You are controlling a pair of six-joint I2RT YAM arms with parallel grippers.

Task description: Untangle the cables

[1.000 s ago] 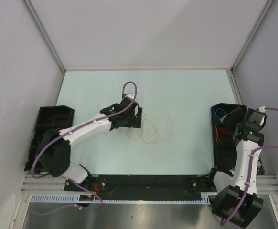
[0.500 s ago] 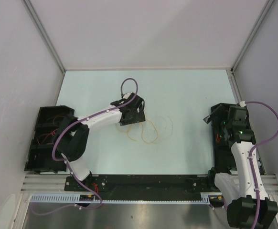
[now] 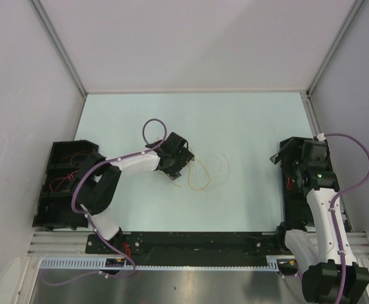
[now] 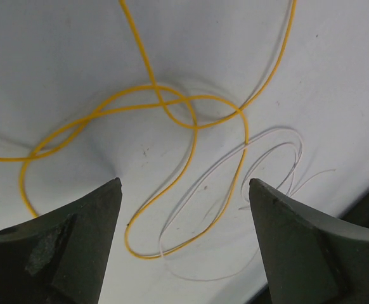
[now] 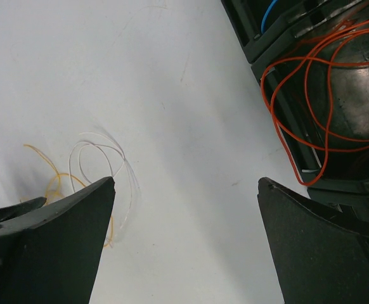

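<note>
Centrally, cables (image 3: 203, 175) litter pale table (image 3: 248, 123); grey walls (image 3: 191, 44) surround.

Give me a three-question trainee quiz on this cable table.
1. True or false: the left hand stands open over the yellow cable.
2. Which colour of cable crosses the yellow one? A red, B white, C blue.
3. Fill in: the orange cables near the right hand lie in a black ____.
Key: 1 true; 2 B, the white cable; 3 tray.
</note>
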